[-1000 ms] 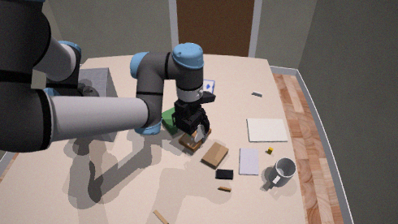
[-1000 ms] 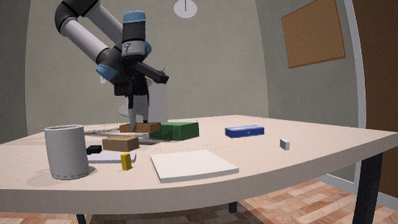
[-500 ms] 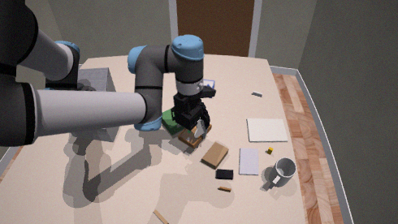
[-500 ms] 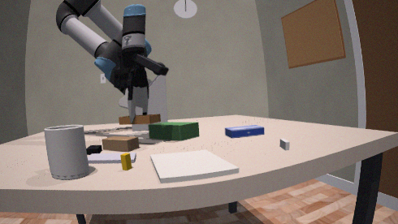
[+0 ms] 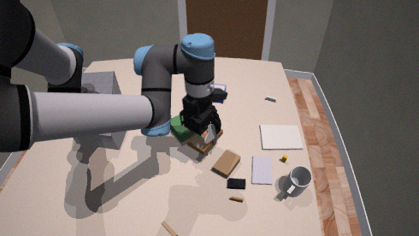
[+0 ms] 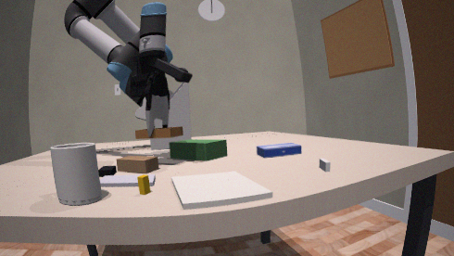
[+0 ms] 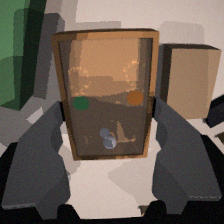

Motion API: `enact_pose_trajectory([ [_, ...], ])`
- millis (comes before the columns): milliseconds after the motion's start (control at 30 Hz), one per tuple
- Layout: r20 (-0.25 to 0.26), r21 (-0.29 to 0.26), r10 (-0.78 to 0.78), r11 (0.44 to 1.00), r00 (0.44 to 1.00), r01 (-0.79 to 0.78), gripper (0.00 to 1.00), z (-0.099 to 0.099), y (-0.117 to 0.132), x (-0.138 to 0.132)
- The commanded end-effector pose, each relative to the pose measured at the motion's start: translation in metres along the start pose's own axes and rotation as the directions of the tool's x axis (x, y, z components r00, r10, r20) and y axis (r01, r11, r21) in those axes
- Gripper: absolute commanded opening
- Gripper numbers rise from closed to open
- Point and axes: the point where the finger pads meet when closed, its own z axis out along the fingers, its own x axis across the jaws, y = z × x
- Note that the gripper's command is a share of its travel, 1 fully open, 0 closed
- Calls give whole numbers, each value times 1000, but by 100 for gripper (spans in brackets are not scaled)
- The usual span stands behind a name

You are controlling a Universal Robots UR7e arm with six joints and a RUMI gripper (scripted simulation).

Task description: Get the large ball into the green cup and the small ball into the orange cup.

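A beige table stood in a grey-green walled room with a brown door, a cork board and wood flooring. Above the table, the gripper had its jaws clamped on the covered wooden puzzle, lifted clear of the surface beside a green block. A grey mug and a white slab sat nearby.
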Motion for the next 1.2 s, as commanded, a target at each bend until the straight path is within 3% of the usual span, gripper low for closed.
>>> enact_pose_trajectory([
  [0,-1,0,0,1000,1000,0,44,-1,0,0],
  [533,-1,0,0,1000,1000,0,44,-1,0,0],
  [600,-1,44,0,999,1000,0,44,-1,1,0],
  [867,-1,43,0,999,1000,0,44,-1,1,0],
  [933,-1,43,0,999,1000,0,44,-1,1,0],
  [1000,-1,-2,0,1000,1000,0,44,-1,0,0],
  [1167,-1,-8,0,1000,1000,0,44,-1,0,0],
])
